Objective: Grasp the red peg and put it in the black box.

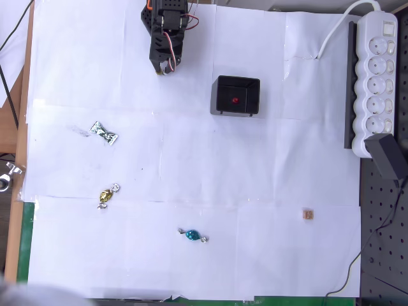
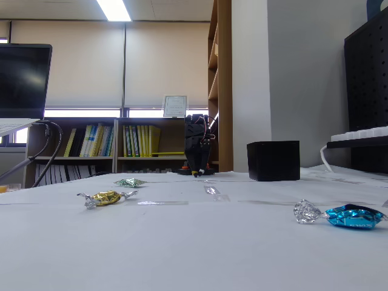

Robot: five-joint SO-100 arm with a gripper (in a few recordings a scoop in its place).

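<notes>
The red peg (image 1: 235,100) lies as a small red dot on the floor inside the black box (image 1: 220,84), which stands at the upper middle of the overhead view. From the side, in the fixed view, the black box (image 2: 273,160) hides its contents. My black gripper (image 1: 164,68) hangs folded at the top of the overhead view, left of the box and apart from it, tips pointing down at the paper. In the fixed view the gripper (image 2: 197,171) sits low near the table, far back. Its fingers look closed together with nothing between them.
Three wrapped candies lie on the white paper: a green one (image 1: 103,133), a gold one (image 1: 107,196) and a blue one (image 1: 193,236). A small tan wooden cube (image 1: 308,215) rests at the lower right. A white power strip (image 1: 376,76) runs along the right edge.
</notes>
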